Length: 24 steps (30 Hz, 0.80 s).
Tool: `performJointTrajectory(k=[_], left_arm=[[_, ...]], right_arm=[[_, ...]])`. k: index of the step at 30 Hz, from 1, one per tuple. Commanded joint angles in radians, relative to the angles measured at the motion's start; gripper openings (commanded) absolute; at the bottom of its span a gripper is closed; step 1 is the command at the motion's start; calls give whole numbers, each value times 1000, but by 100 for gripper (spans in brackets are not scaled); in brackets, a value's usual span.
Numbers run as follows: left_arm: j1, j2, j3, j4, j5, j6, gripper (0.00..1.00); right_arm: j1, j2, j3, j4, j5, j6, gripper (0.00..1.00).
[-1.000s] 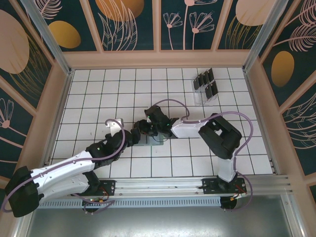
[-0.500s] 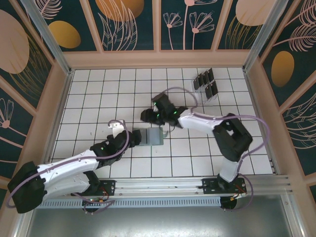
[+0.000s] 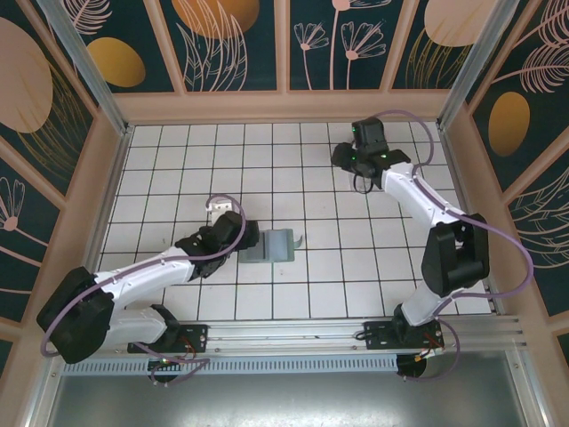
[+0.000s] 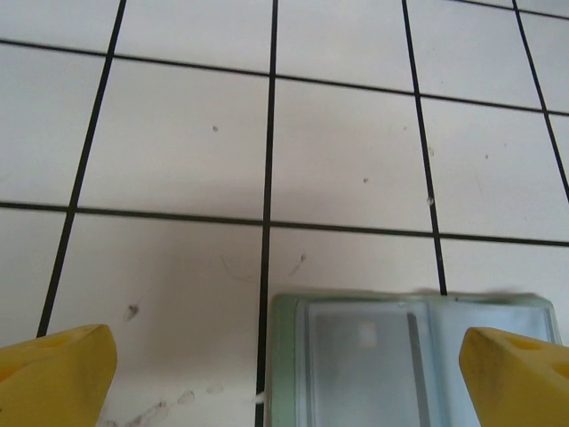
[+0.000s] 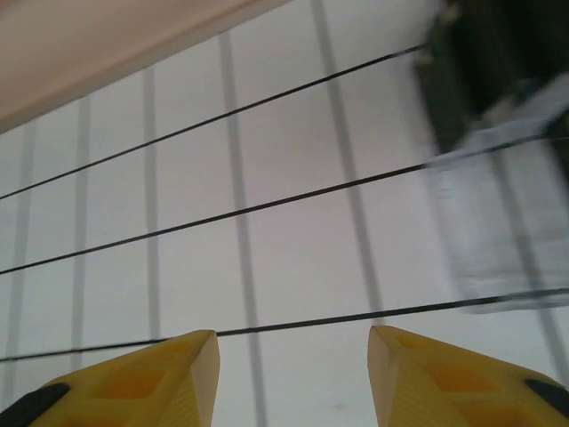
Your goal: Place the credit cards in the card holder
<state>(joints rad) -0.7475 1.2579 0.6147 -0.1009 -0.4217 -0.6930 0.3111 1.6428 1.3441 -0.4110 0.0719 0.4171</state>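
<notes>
The card holder (image 4: 356, 356) is cut off by the bottom edge; the rack (image 5: 502, 222) is blurred.

Overhead from behind, wrist views close (tiled table (image 4: 178, 133) shared)

Counting 1 card holder (image 3: 270, 246), 1 clear rack (image 5: 507, 222), 2 grippers (L gripper (image 4: 286, 369), R gripper (image 5: 293, 372)); credit cards (image 5: 476, 76) too blurred, not tallying.

Sage-green card holder (image 3: 269, 246), open, flat
</notes>
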Motion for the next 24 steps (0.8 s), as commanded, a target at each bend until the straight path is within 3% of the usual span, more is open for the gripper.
performJointTrajectory(k=[1,12,24], left_arm=[[21,21,41,-3,27,72,99],[67,48,58,-16,59,97,99],[72,60,57,-16,64,95,99]], right_arm=[[-37,19,53,-85,130,-82,45],[-119,154,152,-131,244,-159,39],[-134,300,241,-152,274,-202,35]])
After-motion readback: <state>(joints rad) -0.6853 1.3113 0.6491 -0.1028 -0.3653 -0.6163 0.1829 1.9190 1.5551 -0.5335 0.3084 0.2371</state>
